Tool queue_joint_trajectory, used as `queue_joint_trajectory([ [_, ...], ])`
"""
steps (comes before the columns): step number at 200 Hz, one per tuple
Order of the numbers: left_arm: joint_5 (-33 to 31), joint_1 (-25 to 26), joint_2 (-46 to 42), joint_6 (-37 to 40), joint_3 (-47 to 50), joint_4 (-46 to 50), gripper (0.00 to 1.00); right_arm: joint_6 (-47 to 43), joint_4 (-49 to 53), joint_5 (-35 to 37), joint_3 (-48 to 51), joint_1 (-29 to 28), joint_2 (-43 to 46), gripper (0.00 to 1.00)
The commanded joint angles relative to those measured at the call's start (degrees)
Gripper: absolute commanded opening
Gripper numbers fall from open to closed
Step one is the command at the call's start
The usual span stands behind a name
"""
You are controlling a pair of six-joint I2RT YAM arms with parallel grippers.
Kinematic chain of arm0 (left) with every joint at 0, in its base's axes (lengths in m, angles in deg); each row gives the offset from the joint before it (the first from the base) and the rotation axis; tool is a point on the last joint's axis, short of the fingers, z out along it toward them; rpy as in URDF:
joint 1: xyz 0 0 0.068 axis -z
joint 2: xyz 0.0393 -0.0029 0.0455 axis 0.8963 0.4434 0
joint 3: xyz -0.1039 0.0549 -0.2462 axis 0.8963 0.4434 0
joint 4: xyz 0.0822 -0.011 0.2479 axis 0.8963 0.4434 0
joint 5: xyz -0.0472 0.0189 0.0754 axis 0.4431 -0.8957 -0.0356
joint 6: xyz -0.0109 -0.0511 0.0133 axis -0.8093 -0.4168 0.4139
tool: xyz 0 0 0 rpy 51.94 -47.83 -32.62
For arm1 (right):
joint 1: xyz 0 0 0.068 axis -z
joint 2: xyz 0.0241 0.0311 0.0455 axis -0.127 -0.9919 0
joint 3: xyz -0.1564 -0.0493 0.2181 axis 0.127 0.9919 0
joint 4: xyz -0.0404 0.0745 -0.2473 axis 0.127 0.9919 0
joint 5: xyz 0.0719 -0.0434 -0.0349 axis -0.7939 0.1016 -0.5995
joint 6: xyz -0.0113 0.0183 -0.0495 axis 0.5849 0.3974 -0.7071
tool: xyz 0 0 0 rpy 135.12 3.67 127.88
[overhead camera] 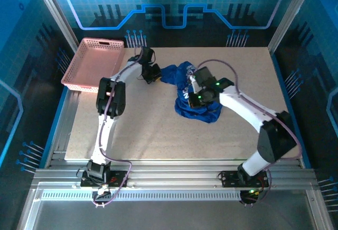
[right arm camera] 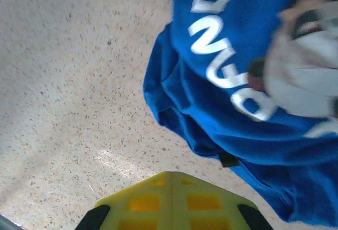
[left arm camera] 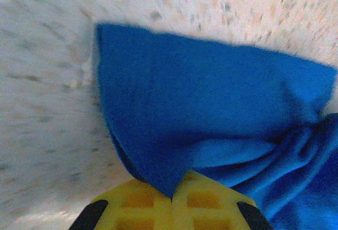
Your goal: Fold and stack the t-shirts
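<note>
Blue wall panels (overhead camera: 174, 2), speckled tabletop (overhead camera: 158, 129), alu frame (overhead camera: 174, 180)

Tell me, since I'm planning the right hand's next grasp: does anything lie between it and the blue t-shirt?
Nothing visible does. Just tabletop lies between the shut right hand and the t-shirt. The left hand is shut on an edge of it.

Pink lattice basket (overhead camera: 96, 61) sits at far-left corner of speckled table (overhead camera: 158, 129); blue patterned panels behind.
</note>
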Motion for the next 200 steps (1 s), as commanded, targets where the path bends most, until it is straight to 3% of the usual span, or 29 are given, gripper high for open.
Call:
queue_joint_trajectory([
  [1,-0.7,-1.8,-9.5,0.8,2.7,-3.3,0.0,-3.2,4.0,-4.7,1.2,3.0,2.6,0.0],
  [40,0.5,-1.8,-16.8,1.0,9.4,-5.9,0.0,-5.3,3.5,-12.3,-3.2,-2.0,-4.3,0.45],
  [67,1.2,-1.9,-21.3,1.3,14.0,-7.8,0.0,-5.2,2.8,-11.7,-4.9,-6.5,-11.2,0.6],
  [118,3.4,-1.9,-23.4,1.8,17.2,-8.9,0.0,-6.0,2.9,-5.6,-8.1,-7.6,-20.9,0.64],
  [200,4.2,-1.9,-25.9,2.5,21.5,-10.1,0.0,-6.7,2.2,4.3,-10.0,-7.9,-26.0,0.62],
])
